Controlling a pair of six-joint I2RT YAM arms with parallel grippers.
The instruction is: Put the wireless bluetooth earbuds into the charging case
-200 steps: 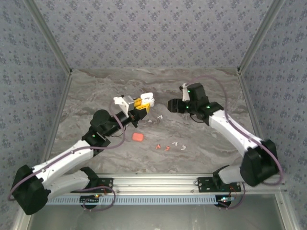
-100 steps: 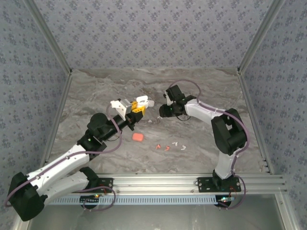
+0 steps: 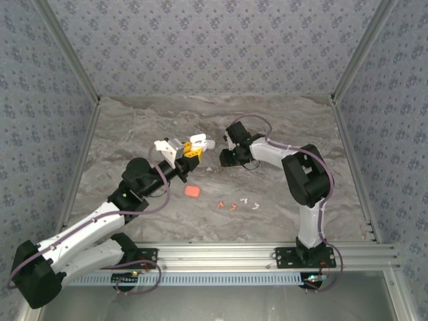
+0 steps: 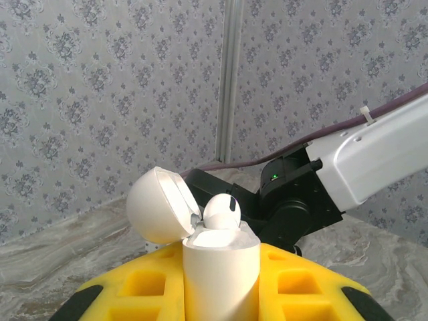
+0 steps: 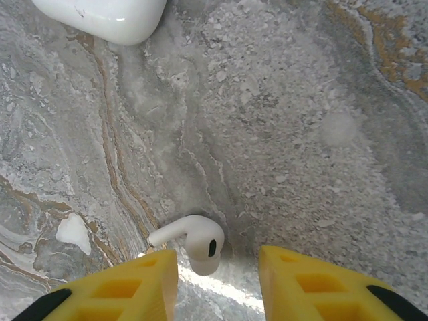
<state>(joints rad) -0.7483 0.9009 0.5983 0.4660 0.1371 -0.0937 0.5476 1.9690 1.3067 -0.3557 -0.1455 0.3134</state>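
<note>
My left gripper [image 4: 221, 271] is shut on a white charging case [image 4: 221, 287], held upright above the table. The case's lid [image 4: 157, 204] is flipped open, and one white earbud [image 4: 221, 212] sits in it. In the top view the left gripper [image 3: 194, 148] is left of centre and the right gripper [image 3: 223, 159] points down just right of it. In the right wrist view my right gripper [image 5: 217, 257] is open, its yellow fingers [image 5: 127, 281] on either side of a white earbud [image 5: 194, 242] lying on the marble table. The right finger stands clear of that earbud.
An orange-red case [image 3: 192, 191] lies on the table in front of the left gripper. Two orange-red earbuds [image 3: 226, 205] and two white earbuds [image 3: 249, 202] lie scattered near it. A white rounded thing [image 5: 100, 15] sits at the top left of the right wrist view. Metal rails and patterned walls bound the table [image 3: 301, 127].
The right arm has swung left toward the centre and lowered its gripper over a white earbud, its jaws narrowing. The left arm shifted slightly left with the case, then held still.
</note>
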